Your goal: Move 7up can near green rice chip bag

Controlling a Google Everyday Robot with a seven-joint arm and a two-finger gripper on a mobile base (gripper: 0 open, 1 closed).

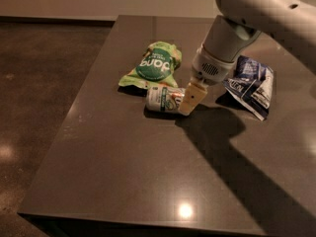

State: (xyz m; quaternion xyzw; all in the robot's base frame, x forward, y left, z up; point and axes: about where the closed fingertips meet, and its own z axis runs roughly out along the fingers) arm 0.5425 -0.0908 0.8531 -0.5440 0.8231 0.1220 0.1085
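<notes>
The 7up can [163, 98] lies on its side on the dark table [148, 172], silver-white with green lettering. It rests just in front of the green rice chip bag [154, 65], close to the bag's lower edge. My gripper [184, 98] reaches down from the upper right and is opening at the can's right end. One tan finger [190, 98] shows in front of the can; the other finger is hidden behind it.
A dark blue and white snack bag [252, 85] lies to the right of the gripper, partly behind the arm [232, 38]. The table's left edge runs beside a dark floor [44, 83]. The arm's shadow falls across the table's right half.
</notes>
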